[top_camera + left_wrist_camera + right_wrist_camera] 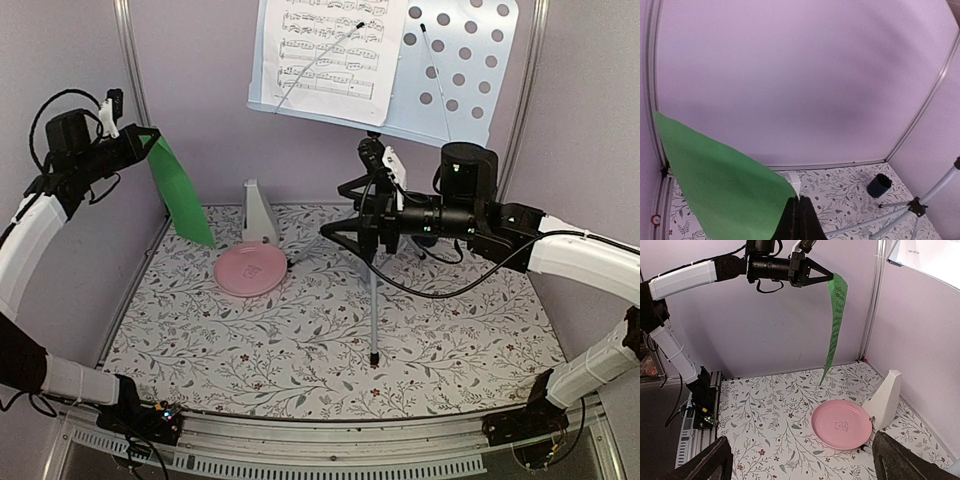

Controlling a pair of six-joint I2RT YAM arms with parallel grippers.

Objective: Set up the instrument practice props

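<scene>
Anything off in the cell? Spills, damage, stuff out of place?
Nothing spilled or damaged. The green sheet hangs in the air, pinched by the left gripper, not on the music stand, which carries only the white sheet. A pink plate beside the metronome and a dark mug by the tripod legs look unrelated to music practice.

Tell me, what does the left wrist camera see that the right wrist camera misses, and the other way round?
Only the left wrist view shows the dark mug standing near the wall. Only the right wrist view shows the pink plate and the left arm seen from outside. Both show the green sheet pinched in the left end effector, and the flowered table cover.
</scene>
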